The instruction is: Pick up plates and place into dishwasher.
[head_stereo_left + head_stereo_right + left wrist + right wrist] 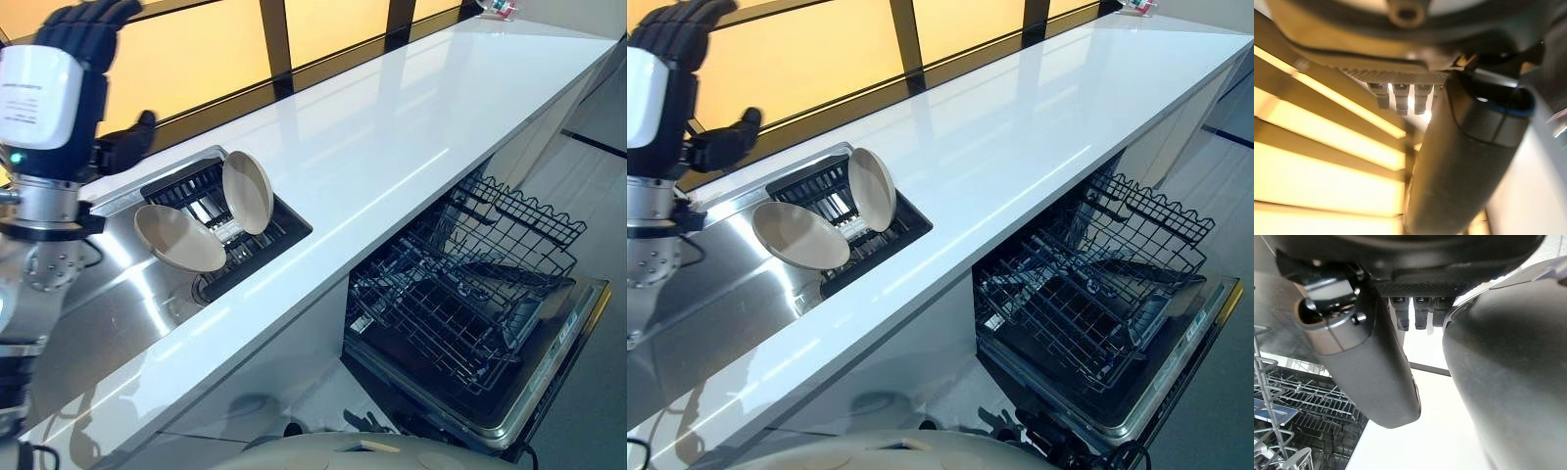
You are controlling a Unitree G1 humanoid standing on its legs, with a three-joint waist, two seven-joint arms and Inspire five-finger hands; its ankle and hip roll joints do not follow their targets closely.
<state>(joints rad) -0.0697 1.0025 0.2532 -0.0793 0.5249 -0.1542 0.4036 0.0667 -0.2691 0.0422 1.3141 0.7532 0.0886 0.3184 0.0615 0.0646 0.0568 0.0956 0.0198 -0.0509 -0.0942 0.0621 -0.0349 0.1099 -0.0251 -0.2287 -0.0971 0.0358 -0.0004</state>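
Observation:
Two beige plates stand in a black dish rack (pixel 286 232) set in the sink. One plate (pixel 179 238) leans low at the rack's left end, and the other plate (pixel 248 192) stands nearly upright just right of it. My left hand (pixel 83 39) is raised above and to the left of the rack, well clear of the plates, fingers relaxed and empty, thumb (pixel 1469 161) sticking out. The dishwasher (pixel 549 377) is open under the counter, its wire rack (pixel 470 284) pulled out and bare. My right hand (pixel 1366 362) hangs open and empty beside that wire rack (pixel 1298 401).
A long white counter (pixel 392 147) runs from the sink to the far right corner, where small items (pixel 500 8) sit. The open steel sink basin lies left of the dish rack. Dark-framed windows run behind the counter. The lowered dishwasher door juts onto the floor.

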